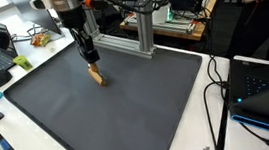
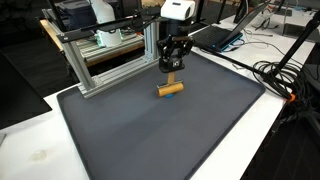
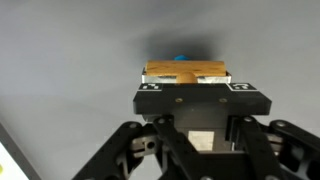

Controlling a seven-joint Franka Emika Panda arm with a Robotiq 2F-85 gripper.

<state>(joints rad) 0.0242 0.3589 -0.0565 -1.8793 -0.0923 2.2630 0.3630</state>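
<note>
Wooden roller (image 3: 185, 72), tan and short with a handle, sits in the claw (image 3: 187, 86), whose fingers are clenched on its top. In both exterior views the roller (image 1: 96, 76) (image 2: 170, 89) is at the dark grey mat (image 1: 109, 123), toward the far side. I cannot tell whether it touches the mat or is just clear of it. An aluminium frame (image 2: 100, 60) stands along the mat's far edge, near the claw (image 2: 172, 70) but not touching it. Cables (image 1: 214, 87) and a laptop (image 1: 266, 86) lie on the white counter (image 2: 30, 150), beyond one side edge. The mat spreads wide toward its near edge.
</note>
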